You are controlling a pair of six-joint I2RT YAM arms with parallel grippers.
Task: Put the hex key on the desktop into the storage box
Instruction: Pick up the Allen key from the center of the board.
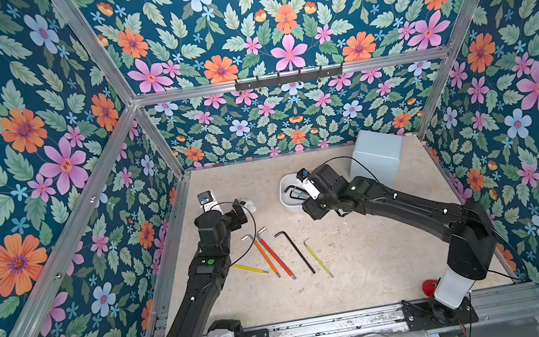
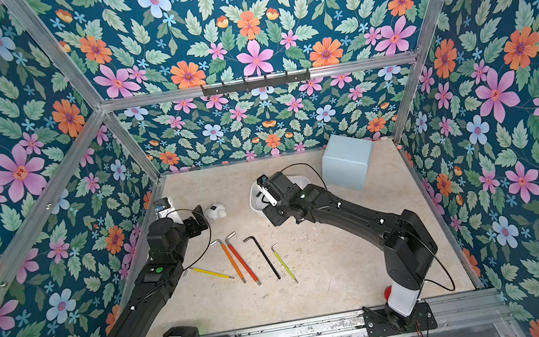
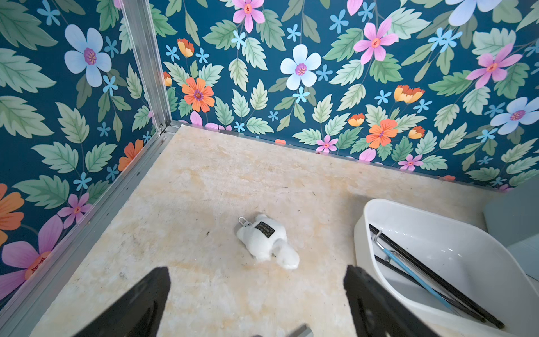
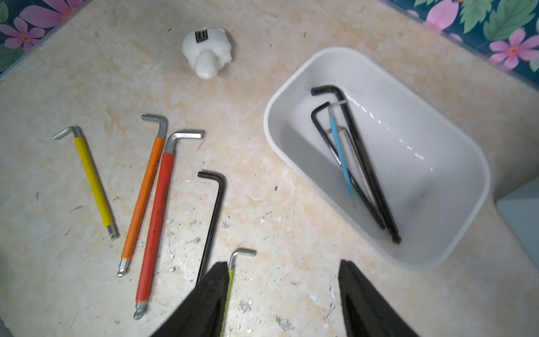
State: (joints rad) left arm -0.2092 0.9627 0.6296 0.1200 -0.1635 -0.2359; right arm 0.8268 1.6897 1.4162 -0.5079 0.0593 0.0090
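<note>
Looking down past the two arms, I see five hex keys lying flat on the surface [image 1: 368, 271], roughly side by side between the arms. Going from the left arm's side to the right arm's, they are a yellow hex key [image 4: 93, 181], an orange hex key [image 4: 143, 198] with a red hex key [image 4: 154, 227] close against it, a bare black hex key [image 4: 215, 216] and a lime hex key [image 1: 318, 258]. All five lie outside the storage box [image 4: 437, 175], on the side of it nearer the arm bases.

The storage box sits toward the back of the surface, just beside a taller pale blue box [image 1: 377, 156]. Inside it a blue-sleeved hex key [image 4: 341, 154] lies slanted across long black hex keys [image 4: 369, 172]. Something thin and grey lies among them, but I cannot make out what it is.

The right gripper [image 4: 281, 300] hangs above the box in both top views, with the wrist covering part of the tub. Its two dark fingers stand well apart with nothing between them. In the wrist view the lime key's shaft runs behind one finger, down on the surface.

The left gripper [image 3: 256, 306] is near the left wall, and its fingers are also spread wide and empty. A small white plush toy [image 3: 267, 242] lies on the surface between that gripper and the storage box, touching neither.
</note>
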